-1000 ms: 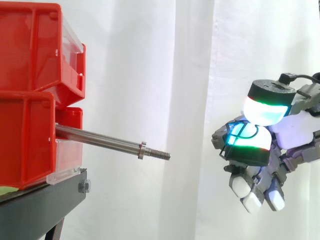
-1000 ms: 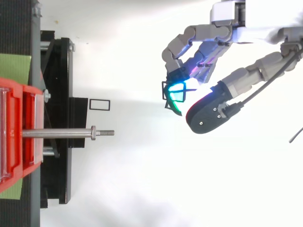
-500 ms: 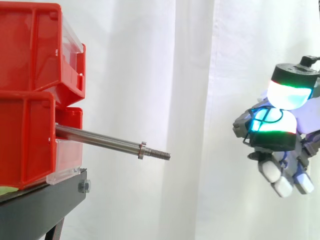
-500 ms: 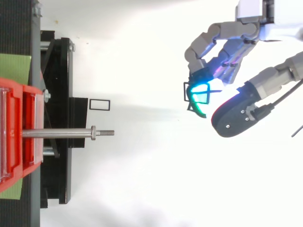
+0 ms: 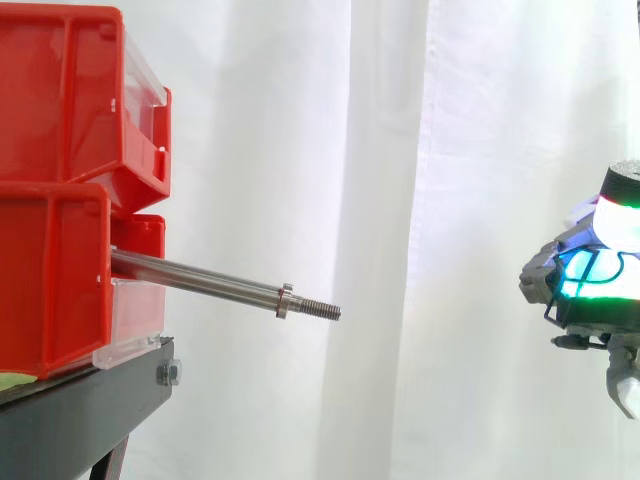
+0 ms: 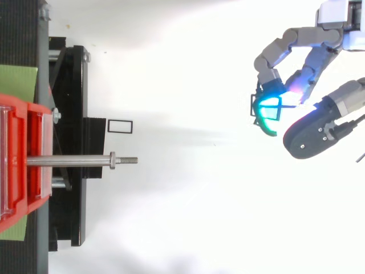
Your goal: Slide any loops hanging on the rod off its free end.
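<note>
Yawning open room between free end of rod (image 5: 200, 283) and fingers (image 6: 268, 103) pinching loop (image 6: 252, 105).

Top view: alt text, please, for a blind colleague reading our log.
A bare steel rod juts right from a red bin, with no loop on it. Far off at upper right, the robot hand pinches a thin black loop between glowing fingertips.

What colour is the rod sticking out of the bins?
The rod is silver metal, clearest in side view.
</note>
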Controlling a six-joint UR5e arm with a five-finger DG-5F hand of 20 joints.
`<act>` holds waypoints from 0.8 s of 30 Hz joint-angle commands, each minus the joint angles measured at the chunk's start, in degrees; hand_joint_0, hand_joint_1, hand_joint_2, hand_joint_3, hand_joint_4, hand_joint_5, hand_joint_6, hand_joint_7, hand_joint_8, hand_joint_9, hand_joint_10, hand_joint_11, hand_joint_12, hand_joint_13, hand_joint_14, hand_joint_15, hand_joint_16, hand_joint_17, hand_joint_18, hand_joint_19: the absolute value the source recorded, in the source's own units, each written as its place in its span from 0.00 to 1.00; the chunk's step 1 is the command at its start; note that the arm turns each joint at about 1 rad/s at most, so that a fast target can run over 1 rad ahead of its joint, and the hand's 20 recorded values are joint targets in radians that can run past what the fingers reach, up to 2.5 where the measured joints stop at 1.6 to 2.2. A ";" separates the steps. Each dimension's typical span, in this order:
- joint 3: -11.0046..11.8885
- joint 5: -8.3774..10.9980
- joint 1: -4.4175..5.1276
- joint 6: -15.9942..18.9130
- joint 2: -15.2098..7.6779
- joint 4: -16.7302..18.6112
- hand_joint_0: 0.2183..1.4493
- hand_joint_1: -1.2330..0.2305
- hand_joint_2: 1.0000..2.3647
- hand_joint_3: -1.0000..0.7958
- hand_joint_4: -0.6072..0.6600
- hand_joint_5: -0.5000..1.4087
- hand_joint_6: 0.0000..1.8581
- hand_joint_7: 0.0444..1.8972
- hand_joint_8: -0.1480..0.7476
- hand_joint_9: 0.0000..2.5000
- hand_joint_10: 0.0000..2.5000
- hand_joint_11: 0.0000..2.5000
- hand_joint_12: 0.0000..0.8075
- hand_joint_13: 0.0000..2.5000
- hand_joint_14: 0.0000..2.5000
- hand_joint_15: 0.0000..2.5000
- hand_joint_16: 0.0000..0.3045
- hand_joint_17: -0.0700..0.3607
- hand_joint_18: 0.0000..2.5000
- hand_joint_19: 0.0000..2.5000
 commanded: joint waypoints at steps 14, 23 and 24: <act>-0.23 0.61 0.07 -0.12 0.04 2.07 0.32 0.35 0.01 0.38 0.55 0.14 0.42 0.66 0.46 0.36 0.01 0.29 0.32 0.34 0.00 0.07 0.15 0.40 0.35 0.14; -0.23 0.44 0.16 -0.74 0.04 2.07 0.32 0.36 0.01 0.40 0.55 0.15 0.43 0.66 0.46 0.30 0.00 0.16 0.31 0.33 0.00 0.05 0.15 0.40 0.34 0.13; -0.23 0.44 0.16 -0.74 -0.04 2.07 0.32 0.36 0.01 0.39 0.55 0.15 0.43 0.66 0.46 0.30 0.00 0.16 0.31 0.33 0.00 0.05 0.15 0.40 0.34 0.13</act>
